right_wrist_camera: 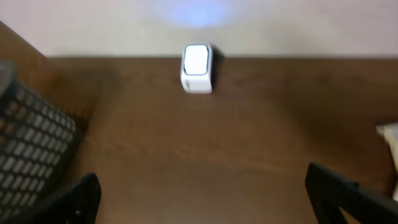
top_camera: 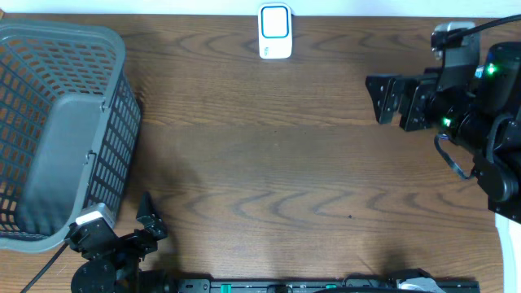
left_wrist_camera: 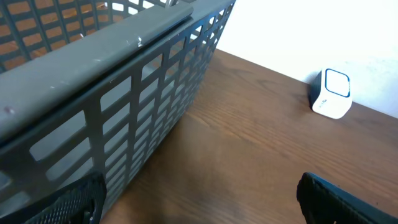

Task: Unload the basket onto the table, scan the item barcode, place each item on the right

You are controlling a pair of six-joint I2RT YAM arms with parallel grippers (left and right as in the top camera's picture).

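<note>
Since an item to scan partly shows at right, the left gripper [top_camera: 151,218] and right gripper [top_camera: 377,99], both spread empty, should probably check there before approaching the top-centre scanner [top_camera: 275,31].

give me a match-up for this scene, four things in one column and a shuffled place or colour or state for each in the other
Things:
1. basket
2. scanner
3. left gripper
4. right gripper

Descriptions:
a. open, at the right side of the table
b. white, at the middle of the far edge
c. grey, on the left side
d. open, at the near edge beside the basket

Pairs: 1-c, 2-b, 3-d, 4-a
</note>
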